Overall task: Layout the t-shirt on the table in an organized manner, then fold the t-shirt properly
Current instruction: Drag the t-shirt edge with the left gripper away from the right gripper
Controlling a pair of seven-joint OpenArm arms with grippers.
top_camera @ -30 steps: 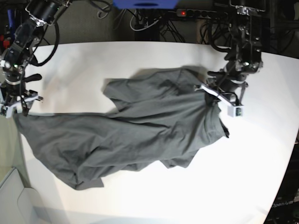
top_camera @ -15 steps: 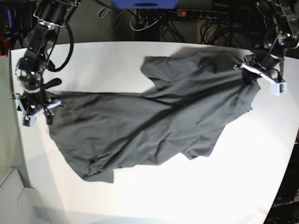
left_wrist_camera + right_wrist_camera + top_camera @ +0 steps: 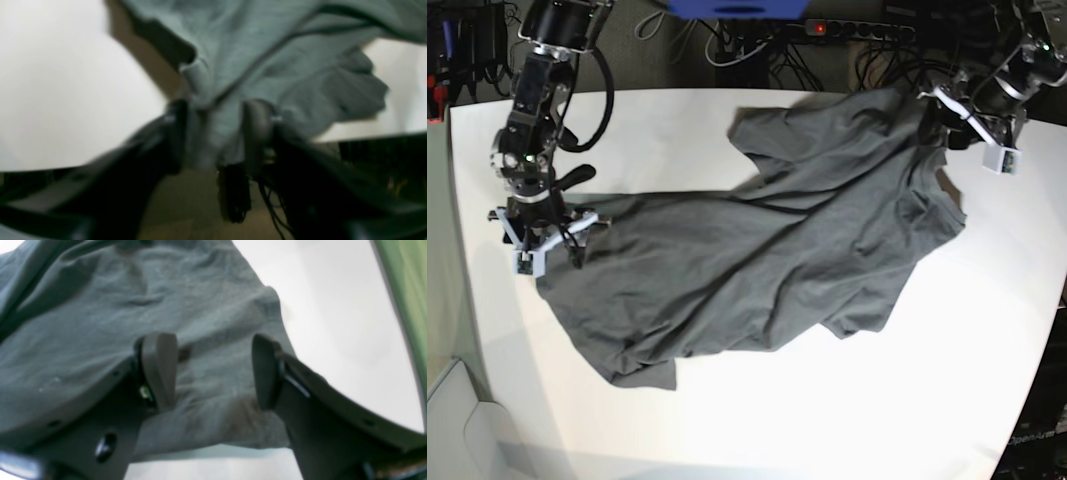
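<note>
While both end effectors, left point(image 3: 960, 118) and right point(image 3: 545, 238), gape around the t-shirt point(image 3: 757, 260), loosened cloth may sag and bunch on the table point(image 3: 827, 420).

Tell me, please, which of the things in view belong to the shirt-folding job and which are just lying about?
Part of the job:
- t-shirt, spread crumpled
- table
- left gripper, at the shirt's far corner
- right gripper, at its other end

Just lying about:
- power strip behind the table
- black cables beside it
</note>
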